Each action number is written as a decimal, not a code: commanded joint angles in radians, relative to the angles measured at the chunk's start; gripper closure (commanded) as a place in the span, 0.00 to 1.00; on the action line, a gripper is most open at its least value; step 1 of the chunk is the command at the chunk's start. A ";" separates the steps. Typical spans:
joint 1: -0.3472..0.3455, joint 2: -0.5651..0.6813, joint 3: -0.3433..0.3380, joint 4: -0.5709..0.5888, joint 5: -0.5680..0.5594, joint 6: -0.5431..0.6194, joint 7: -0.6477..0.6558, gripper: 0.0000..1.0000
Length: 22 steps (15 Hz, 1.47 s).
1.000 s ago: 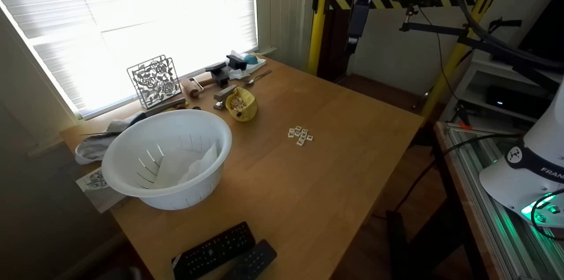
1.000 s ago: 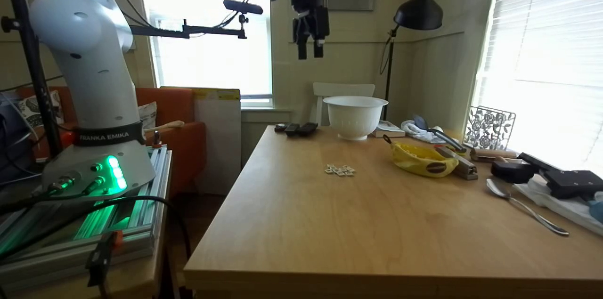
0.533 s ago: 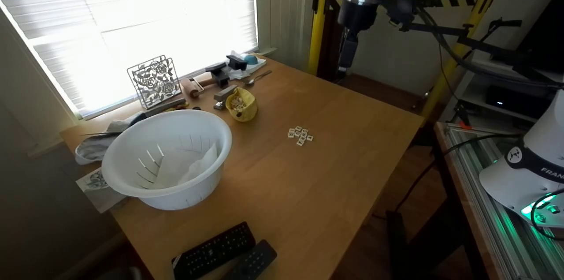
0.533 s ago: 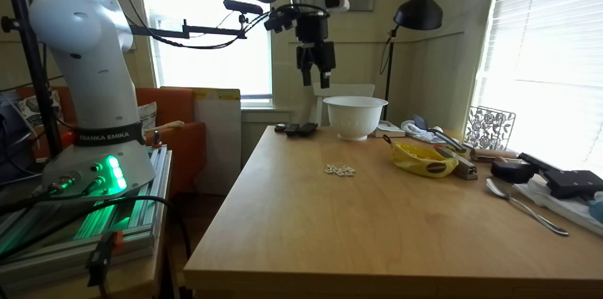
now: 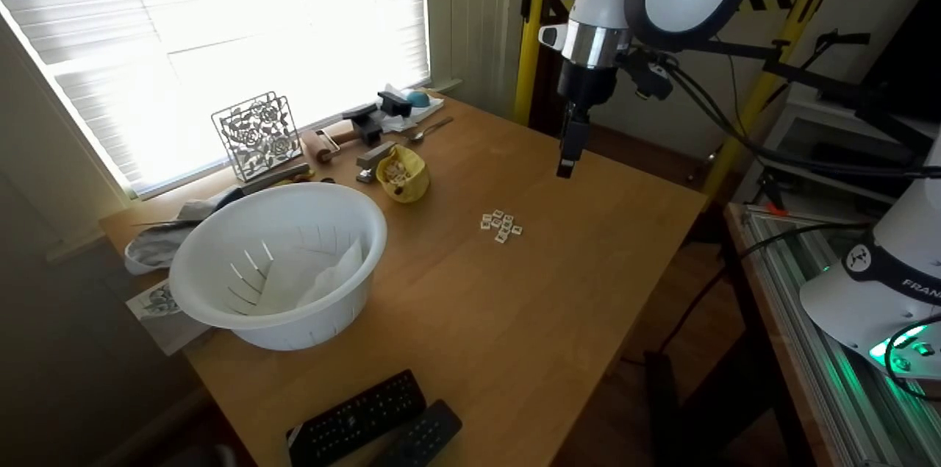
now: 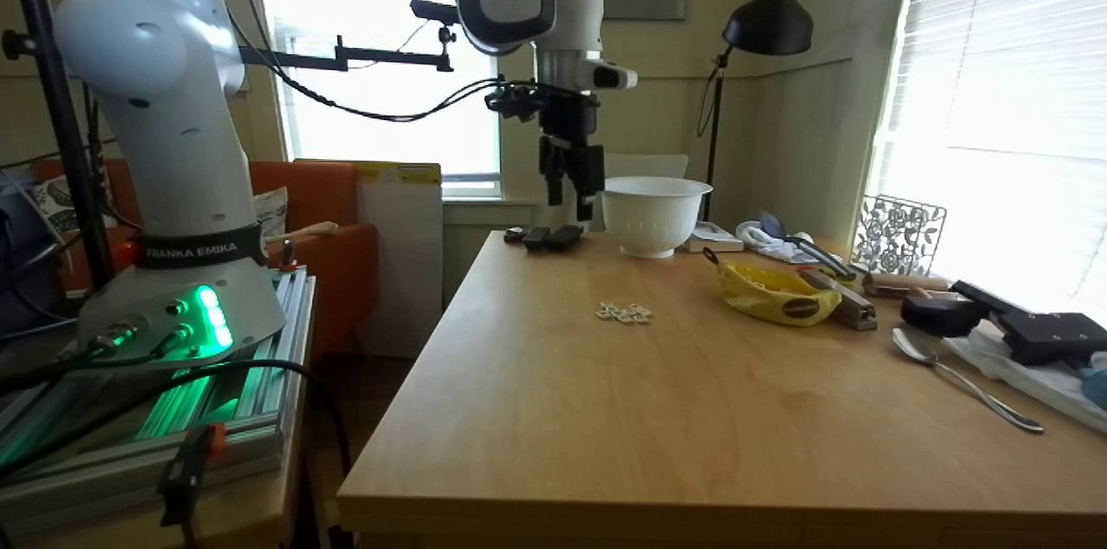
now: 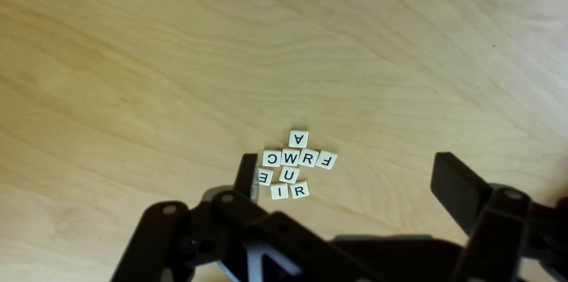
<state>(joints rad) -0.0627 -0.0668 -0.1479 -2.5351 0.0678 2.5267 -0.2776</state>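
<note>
Black hand (image 7: 347, 175), jaws wide apart, E tile (image 7: 266, 177) partly behind one finger (image 7: 246, 176) in the wrist view.

Lit by blown-out window (image 6: 380, 147) and bright white blinds (image 5: 309, 33). Walled in cream panelling (image 6: 804, 121). Furnished with wooden bench (image 5: 456, 320), orange sofa (image 6: 355, 272), black standing lamp (image 6: 770, 23), white chair (image 6: 653, 165), yellow posts (image 5: 529, 59). Set on reddish-brown wood floor (image 5: 691, 276).

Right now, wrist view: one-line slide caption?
Open, empty end effector above a wooden tabletop where nine visible letter tiles lie face up in a loose cluster.
</note>
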 commanded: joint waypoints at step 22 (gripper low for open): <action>-0.159 0.412 0.200 0.132 0.197 0.356 -0.227 0.99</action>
<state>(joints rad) -0.1542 0.2695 -0.0025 -2.4552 0.2453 2.8441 -0.4595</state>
